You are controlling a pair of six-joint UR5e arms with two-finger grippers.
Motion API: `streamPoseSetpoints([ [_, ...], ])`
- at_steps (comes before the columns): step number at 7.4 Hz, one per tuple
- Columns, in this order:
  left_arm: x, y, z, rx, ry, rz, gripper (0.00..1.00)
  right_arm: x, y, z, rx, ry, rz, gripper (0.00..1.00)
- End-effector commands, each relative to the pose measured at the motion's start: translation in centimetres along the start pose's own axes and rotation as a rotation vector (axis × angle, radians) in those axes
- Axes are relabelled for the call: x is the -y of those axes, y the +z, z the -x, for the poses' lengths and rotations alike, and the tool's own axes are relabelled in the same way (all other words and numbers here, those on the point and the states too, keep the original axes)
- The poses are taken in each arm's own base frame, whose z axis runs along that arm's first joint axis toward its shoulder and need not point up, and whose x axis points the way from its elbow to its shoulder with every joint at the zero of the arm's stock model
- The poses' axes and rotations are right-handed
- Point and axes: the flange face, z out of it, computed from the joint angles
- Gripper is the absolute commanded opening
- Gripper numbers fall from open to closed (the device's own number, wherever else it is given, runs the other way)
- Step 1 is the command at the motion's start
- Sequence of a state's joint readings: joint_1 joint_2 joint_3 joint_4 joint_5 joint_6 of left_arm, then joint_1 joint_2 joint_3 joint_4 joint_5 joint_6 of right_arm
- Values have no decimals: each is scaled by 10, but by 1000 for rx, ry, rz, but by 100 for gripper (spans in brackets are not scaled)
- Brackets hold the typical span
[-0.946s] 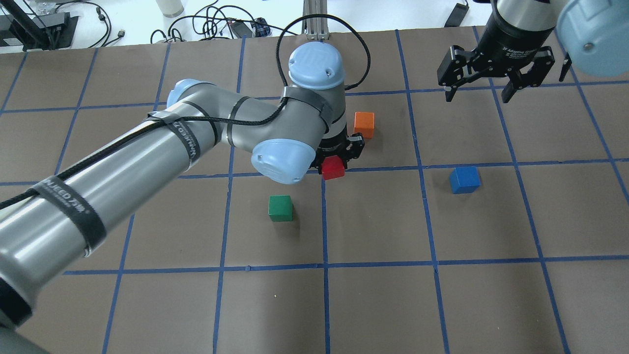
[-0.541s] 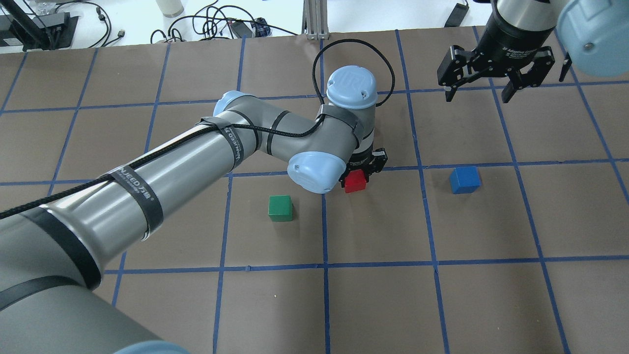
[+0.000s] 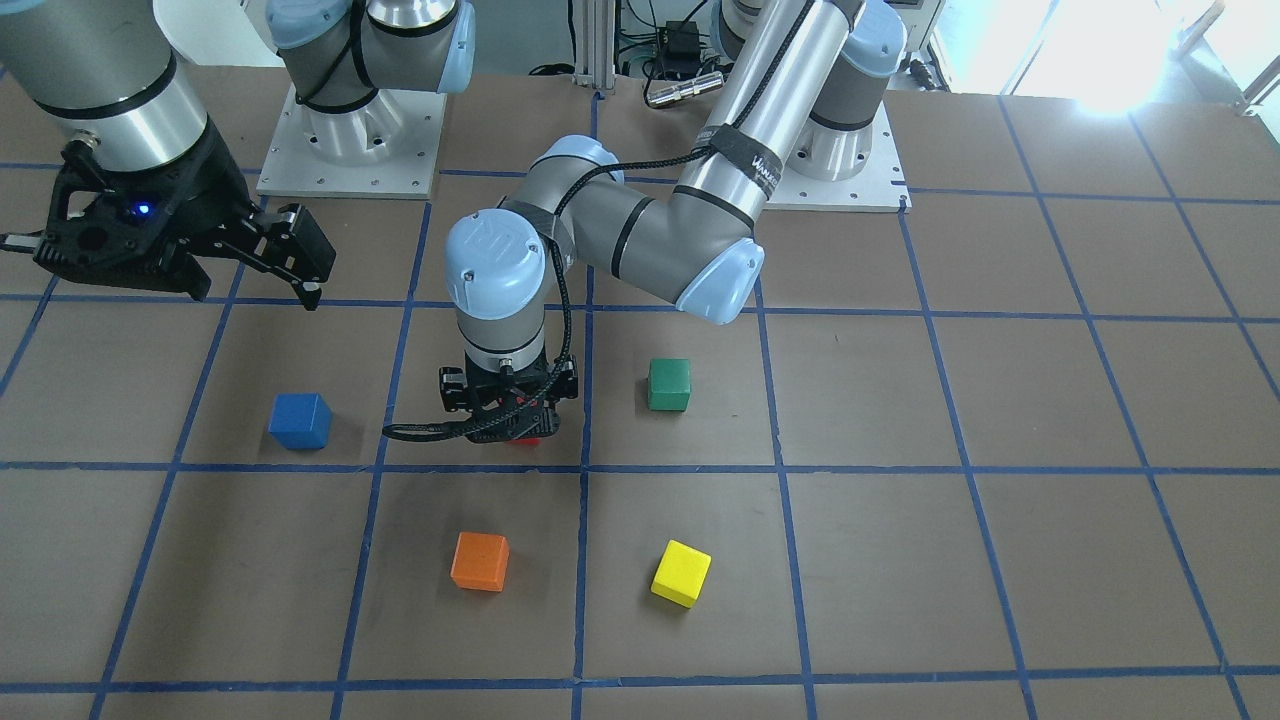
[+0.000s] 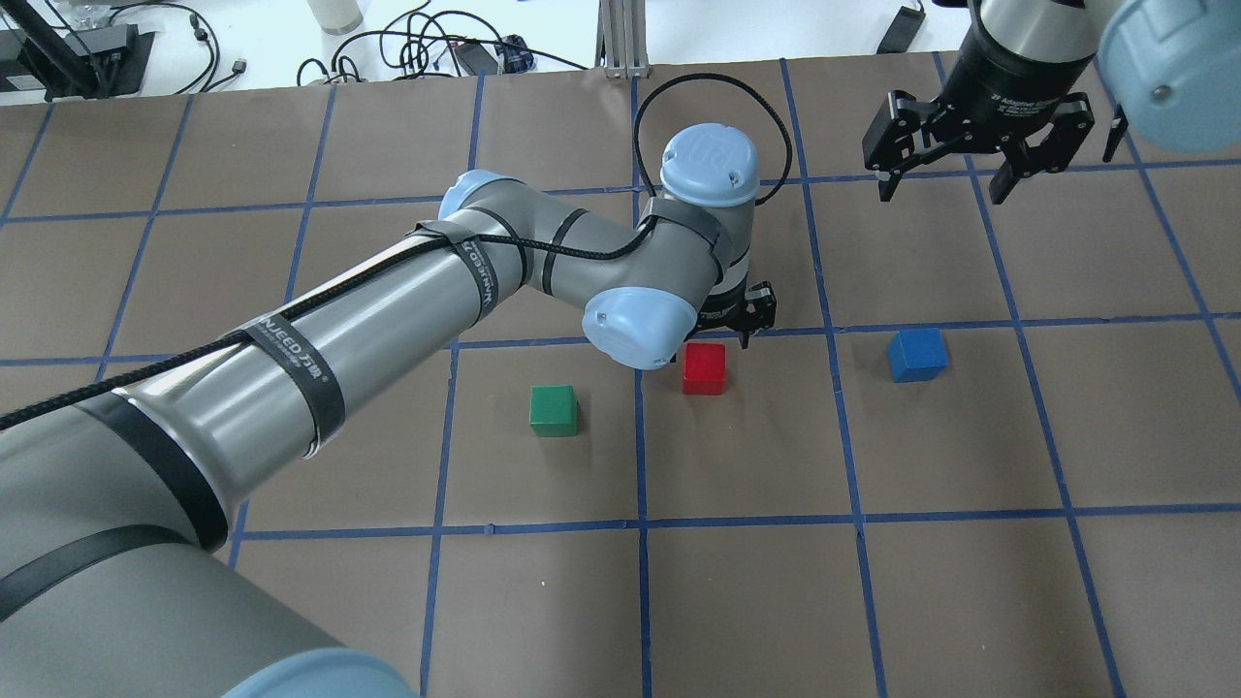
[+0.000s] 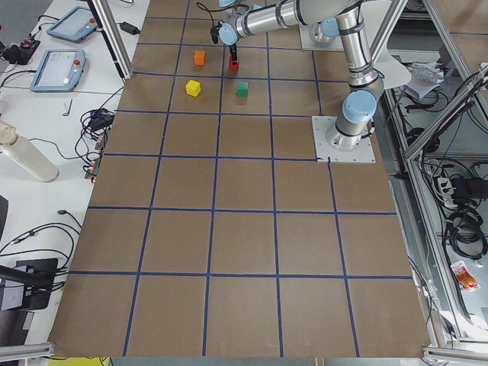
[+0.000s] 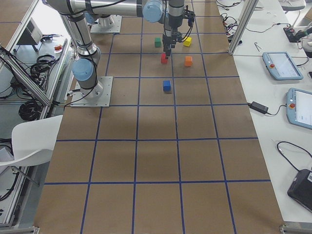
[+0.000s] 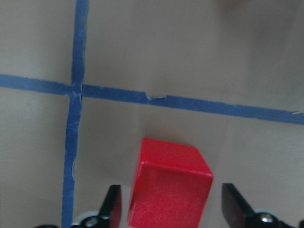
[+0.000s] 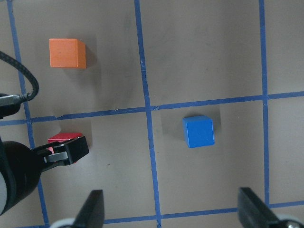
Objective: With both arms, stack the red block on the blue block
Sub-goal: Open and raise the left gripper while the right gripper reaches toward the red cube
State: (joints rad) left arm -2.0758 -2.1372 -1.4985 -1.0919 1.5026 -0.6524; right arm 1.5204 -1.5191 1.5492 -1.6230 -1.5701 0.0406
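The red block (image 4: 704,368) rests on the brown table, just past a blue tape line, and also shows in the left wrist view (image 7: 171,190). My left gripper (image 4: 739,318) hovers right over it, open, a finger (image 7: 112,205) on each side with a gap to the block. The blue block (image 4: 916,354) sits alone about one grid square to the right; it also shows in the right wrist view (image 8: 198,131). My right gripper (image 4: 938,186) is open and empty, held high beyond the blue block.
A green block (image 4: 554,410) sits left of the red one. An orange block (image 3: 480,560) and a yellow block (image 3: 681,573) lie on the far side of the red block from the robot. The left arm's wrist and cable hang over the table's middle.
My left arm moved right with the red block, set it down on the table and opened its fingers. The right arm has not moved.
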Motion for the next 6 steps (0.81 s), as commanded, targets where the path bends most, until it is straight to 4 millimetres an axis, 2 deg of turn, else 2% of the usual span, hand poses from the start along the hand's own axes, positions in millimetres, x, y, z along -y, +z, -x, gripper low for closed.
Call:
streamPoseSetpoints([
  [1,53,-51,47,-27,8,-40,100,-1,2,6,17,15,8,100],
  [2,81,-78,89,-42,-57,-69,100,-10,14,28,14,41,30,100],
  [3,94,-107,127,-38,-67,-69,100,-22,29,63,11,56,42,100],
  [4,99,-138,170,-23,-60,-43,100,-27,49,101,15,61,16,100],
  [5,99,-169,205,-24,-100,-41,100,-34,81,141,9,96,23,100],
  [6,94,-197,237,-25,-79,-40,100,-41,115,173,-2,76,32,100],
])
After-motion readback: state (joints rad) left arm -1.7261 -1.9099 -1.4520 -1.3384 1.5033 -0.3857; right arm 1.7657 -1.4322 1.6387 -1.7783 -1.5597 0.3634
